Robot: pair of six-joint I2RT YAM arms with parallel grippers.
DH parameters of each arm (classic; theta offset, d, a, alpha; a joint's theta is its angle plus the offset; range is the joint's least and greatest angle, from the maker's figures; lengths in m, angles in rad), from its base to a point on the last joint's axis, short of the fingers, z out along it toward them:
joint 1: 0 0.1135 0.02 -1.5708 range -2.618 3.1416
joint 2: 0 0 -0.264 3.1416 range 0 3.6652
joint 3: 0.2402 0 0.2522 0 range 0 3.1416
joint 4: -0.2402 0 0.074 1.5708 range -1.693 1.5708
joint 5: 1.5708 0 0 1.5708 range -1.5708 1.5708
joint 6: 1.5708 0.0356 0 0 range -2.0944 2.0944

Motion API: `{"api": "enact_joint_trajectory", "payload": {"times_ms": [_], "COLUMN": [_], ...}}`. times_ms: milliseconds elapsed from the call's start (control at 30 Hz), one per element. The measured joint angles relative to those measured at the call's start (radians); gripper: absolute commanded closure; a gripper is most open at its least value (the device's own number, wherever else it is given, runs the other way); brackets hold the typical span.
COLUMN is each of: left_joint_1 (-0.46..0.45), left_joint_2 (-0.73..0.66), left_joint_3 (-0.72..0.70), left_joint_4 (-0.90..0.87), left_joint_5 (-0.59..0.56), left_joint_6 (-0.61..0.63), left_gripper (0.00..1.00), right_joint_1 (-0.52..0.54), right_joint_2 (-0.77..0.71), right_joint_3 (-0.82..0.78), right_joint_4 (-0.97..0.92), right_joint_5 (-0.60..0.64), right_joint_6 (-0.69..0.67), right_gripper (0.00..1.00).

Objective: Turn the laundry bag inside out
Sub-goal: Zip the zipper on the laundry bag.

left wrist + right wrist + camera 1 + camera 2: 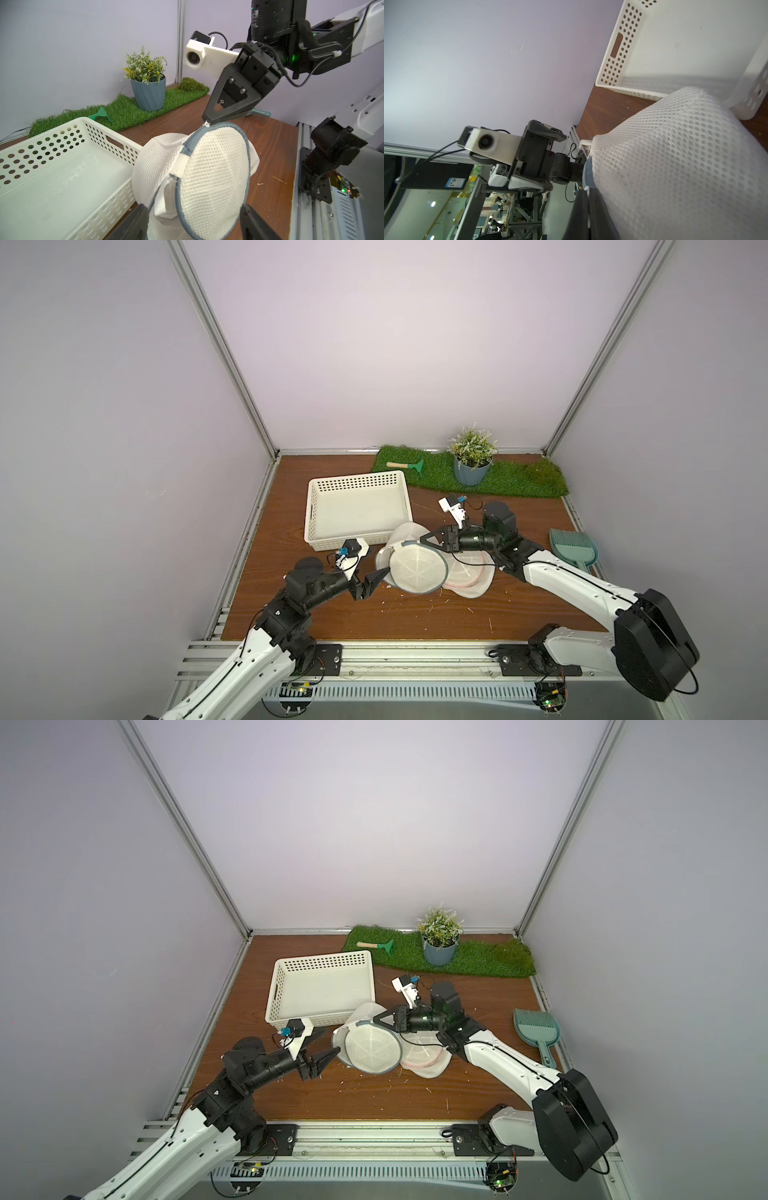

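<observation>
Nearest, at six o'clock, runs the aluminium rail [415, 662]; beyond it the left gripper [331, 1040] stands wide and empty at nine o'clock of the round white mesh laundry bag with grey-bound rim [415, 572]; the right gripper [207, 121] is pinched on that rim at twelve o'clock, propping it up mid-table [332, 614], beside the white perforated plastic basket [353, 481]. Judged light, soft, floppy, snag-prone; best taken at the stiffer binding, not loose mesh.

laundry bag [417, 570] before basket [355, 481], plant [471, 448] on grass mat [519, 481] behind, dustpan [571, 547] right
</observation>
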Motion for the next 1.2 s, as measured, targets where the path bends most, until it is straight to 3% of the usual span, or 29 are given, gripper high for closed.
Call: {"api": "enact_joint_trajectory", "payload": {"times_ms": [200, 400, 567, 800, 1033, 1200], "left_joint_1": [0.0, 0.0, 0.0, 0.0, 0.001, 0.001], "left_joint_2": [0.149, 0.406, 0.537, 0.63, 0.703, 0.699], "left_joint_3": [0.151, 0.283, 0.34, 0.352, 0.38, 0.387], "left_joint_4": [-0.042, -0.117, -0.193, -0.227, -0.252, -0.261], "left_joint_5": [0.046, 0.16, 0.238, 0.302, 0.344, 0.354], "left_joint_6": [0.072, 0.249, 0.387, 0.519, 0.597, 0.615], "left_gripper": [0.23, 0.23, 0.28, 0.55, 0.92, 0.99], "right_joint_1": [0.037, 0.071, 0.078, 0.078, 0.078, 0.074], "right_joint_2": [0.033, 0.059, 0.058, 0.058, 0.057, 0.042], "right_joint_3": [0.011, 0.041, 0.055, 0.055, 0.057, 0.082], "right_joint_4": [-0.117, -0.176, -0.193, -0.204, -0.213, -0.256], "right_joint_5": [-0.021, -0.038, -0.042, -0.047, -0.052, -0.014], "right_joint_6": [-0.147, -0.212, -0.237, -0.253, -0.259, -0.253], "right_gripper": [1.0, 1.0, 1.0, 1.0, 1.0, 1.0]}}
